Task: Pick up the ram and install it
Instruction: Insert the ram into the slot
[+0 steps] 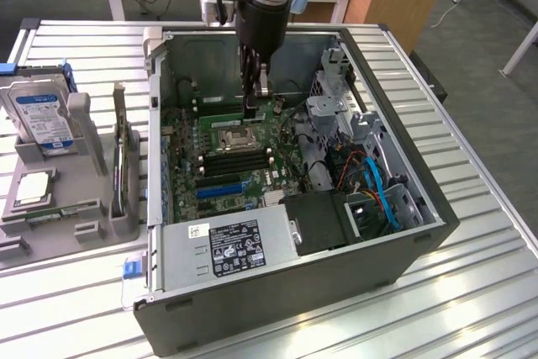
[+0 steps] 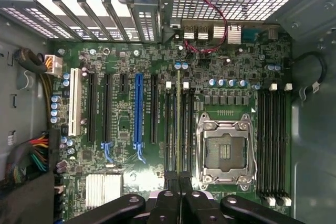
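Note:
The ram (image 2: 178, 129) shows edge-on in the wrist view as a thin green strip. It runs lengthwise along the black memory slots (image 2: 170, 124) beside the empty processor socket (image 2: 224, 150). My gripper (image 2: 178, 184) is shut on one end of the ram, with its black fingertips pressed together around it. Whether the ram touches a slot I cannot tell. In the exterior view my gripper (image 1: 255, 100) reaches straight down into the open computer case, just above the motherboard (image 1: 220, 176) and close to the processor socket (image 1: 238, 139).
Case walls (image 1: 395, 124) surround the motherboard, with a power supply (image 1: 227, 245) along the near side and blue cables (image 1: 378, 187) at the exterior view's right. A grey fixture (image 1: 84, 208) at the exterior view's left holds a blue-labelled hard drive (image 1: 44, 115) and a square silver chip (image 1: 32, 187).

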`<state>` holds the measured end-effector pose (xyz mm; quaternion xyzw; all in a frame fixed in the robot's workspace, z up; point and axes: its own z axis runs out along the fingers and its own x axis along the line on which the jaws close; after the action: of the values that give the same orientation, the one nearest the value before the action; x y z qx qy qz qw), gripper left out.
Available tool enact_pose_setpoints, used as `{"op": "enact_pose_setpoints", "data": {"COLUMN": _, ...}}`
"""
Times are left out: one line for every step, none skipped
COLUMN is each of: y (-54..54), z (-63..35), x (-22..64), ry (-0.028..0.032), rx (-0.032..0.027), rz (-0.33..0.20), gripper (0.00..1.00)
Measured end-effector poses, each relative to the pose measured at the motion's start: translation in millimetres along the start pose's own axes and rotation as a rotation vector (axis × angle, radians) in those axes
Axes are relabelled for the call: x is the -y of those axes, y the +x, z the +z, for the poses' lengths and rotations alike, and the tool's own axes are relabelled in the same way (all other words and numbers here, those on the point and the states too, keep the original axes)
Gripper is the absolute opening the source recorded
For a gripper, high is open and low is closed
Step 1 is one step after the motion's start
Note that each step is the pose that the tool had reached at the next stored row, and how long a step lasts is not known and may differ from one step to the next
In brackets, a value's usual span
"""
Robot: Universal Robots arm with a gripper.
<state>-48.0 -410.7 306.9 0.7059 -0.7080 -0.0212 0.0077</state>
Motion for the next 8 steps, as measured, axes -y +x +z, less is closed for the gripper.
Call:
{"op": "enact_pose_setpoints", "data": {"y": 0.0, "z": 0.3, "x": 0.0, "ry": 0.0000, "rx": 0.0000, "rz": 0.000, "gripper": 0.12}}
{"op": "enact_pose_setpoints", "data": {"y": 0.0, "z": 0.3, "x": 0.0, "ry": -0.0001, "rx": -0.0001, "rz": 0.000, "gripper": 0.12}}
{"op": "enact_pose_setpoints", "data": {"y": 0.0, "z": 0.3, "x": 0.0, "ry": -0.0001, "rx": -0.0002, "rz": 0.000, "gripper": 0.12}}
{"op": "enact_pose_setpoints", "data": {"y": 0.0, "z": 0.3, "x": 0.0, "ry": -0.0001, "rx": -0.0002, "rz": 0.000, "gripper": 0.12}}
{"op": "enact_pose_setpoints", "data": {"y": 0.0, "z": 0.3, "x": 0.0, "ry": 0.0000, "rx": -0.0001, "rz": 0.000, "gripper": 0.12}}
{"op": "enact_pose_setpoints", "data": {"y": 0.0, "z": 0.4, "x": 0.3, "ry": 0.0000, "rx": 0.0001, "rz": 0.000, "gripper": 0.12}}
{"op": "enact_pose_setpoints", "data": {"y": 0.0, "z": 0.4, "x": 1.0, "ry": 0.0001, "rx": 0.0002, "rz": 0.000, "gripper": 0.12}}
{"op": "enact_pose_setpoints", "data": {"y": 0.0, "z": 0.4, "x": 2.1, "ry": 0.0001, "rx": 0.0002, "rz": 0.000, "gripper": 0.12}}
